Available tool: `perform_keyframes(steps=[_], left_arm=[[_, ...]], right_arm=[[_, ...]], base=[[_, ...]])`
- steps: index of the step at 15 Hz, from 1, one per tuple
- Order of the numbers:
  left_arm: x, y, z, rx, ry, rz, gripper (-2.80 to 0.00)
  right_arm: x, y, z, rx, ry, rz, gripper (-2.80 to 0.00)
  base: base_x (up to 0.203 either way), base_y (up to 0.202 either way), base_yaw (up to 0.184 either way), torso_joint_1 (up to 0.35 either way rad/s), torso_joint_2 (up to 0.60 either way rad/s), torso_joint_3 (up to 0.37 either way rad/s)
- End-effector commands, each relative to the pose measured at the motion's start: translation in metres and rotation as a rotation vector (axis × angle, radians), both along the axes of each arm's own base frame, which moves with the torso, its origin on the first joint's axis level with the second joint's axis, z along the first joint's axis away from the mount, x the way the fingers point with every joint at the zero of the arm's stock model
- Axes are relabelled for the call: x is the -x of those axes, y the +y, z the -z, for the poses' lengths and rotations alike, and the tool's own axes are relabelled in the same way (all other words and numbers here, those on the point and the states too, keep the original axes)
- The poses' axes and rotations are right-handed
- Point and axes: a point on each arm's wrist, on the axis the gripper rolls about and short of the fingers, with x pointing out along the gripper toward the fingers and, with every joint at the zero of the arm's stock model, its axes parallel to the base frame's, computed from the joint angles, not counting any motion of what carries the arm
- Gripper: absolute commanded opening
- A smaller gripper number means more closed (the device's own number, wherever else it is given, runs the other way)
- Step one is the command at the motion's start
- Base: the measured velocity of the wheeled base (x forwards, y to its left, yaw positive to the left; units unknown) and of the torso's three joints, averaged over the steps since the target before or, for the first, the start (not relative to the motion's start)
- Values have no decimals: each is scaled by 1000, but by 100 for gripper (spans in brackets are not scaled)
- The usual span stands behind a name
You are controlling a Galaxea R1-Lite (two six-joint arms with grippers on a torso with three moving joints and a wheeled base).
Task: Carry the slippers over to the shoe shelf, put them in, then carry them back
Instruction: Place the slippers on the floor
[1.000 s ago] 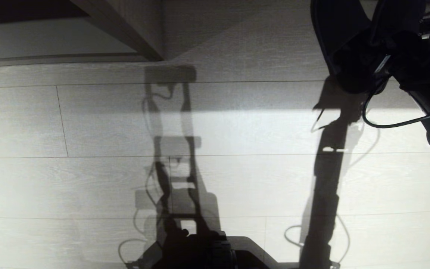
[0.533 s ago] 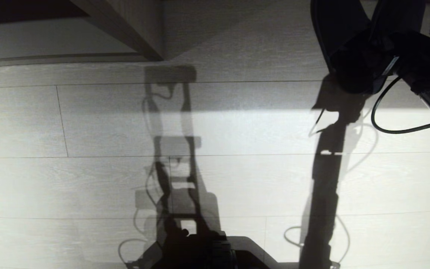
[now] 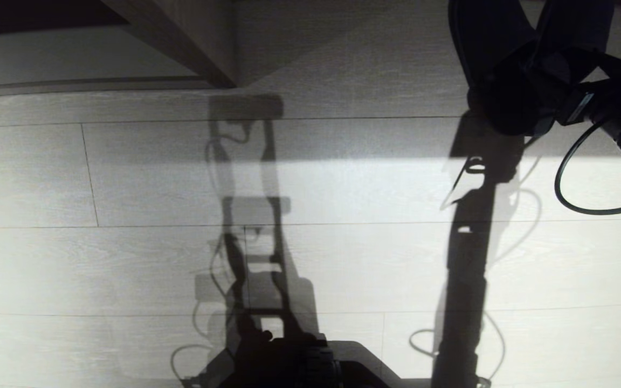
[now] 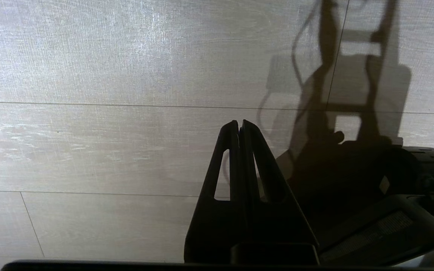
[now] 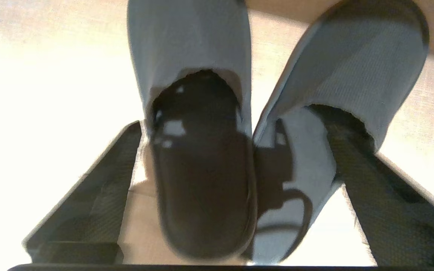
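Since a second ago the right arm has drawn back toward the right edge of the head view, its black cable (image 3: 585, 188) now hanging in a wider loop, and its long shadow on the floor has shifted slightly; the slippers (image 3: 510, 59) have kept their place.

Pale wood-grain floor (image 3: 127, 258) fills most of the head view, crossed by thin plank seams and by the dark shadows of the robot's mast and arm. Beyond the slippers' left side, at the far edge of the floor, stands the corner of a pale wood-grain unit (image 3: 202, 43) with a dark recess beside it.

Those grey-blue ribbed slippers (image 5: 239, 113) lie side by side on the floor, heels touching or nearly so, toes pointing away from the robot. In the head view they look almost black.

Around them, the right gripper (image 5: 236, 195) stands spread wide, one finger (image 5: 100, 192) outside the left-hand slipper's heel and the other over the heel of the second slipper. Whether either finger presses the fabric cannot be told.

Well away from the slippers, the left gripper (image 4: 239, 126) hangs over bare floor, its two fingers pressed together and holding nothing.
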Motion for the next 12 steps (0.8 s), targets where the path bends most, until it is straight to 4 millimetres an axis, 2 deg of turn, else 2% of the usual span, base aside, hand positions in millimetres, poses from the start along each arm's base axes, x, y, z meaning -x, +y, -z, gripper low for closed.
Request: perform_keyframes(steps=[1, 3, 4, 6, 8, 12], left_arm=[[0, 0, 0, 1, -1, 0, -280], [0, 0, 0, -1, -1, 0, -280], [0, 0, 0, 1, -1, 0, -280], [0, 0, 0, 1, -1, 0, -280], [0, 0, 0, -1, -1, 0, -280], [0, 0, 0, -1, -1, 0, -280]], right_arm=[[10, 1, 1, 4, 8, 2, -280], [11, 1, 2, 4, 15, 3, -280], [21, 2, 6, 3, 38, 7, -280], [44, 5, 12, -2, 79, 12, -280], [67, 7, 9, -6, 110, 13, -280], [126, 15, 4, -16, 142, 27, -280]], base=[[0, 0, 0, 0, 0, 0], [0, 0, 0, 0, 0, 0], [0, 0, 0, 0, 0, 0], [0, 0, 0, 0, 0, 0], [0, 0, 0, 0, 0, 0], [0, 0, 0, 0, 0, 0]])
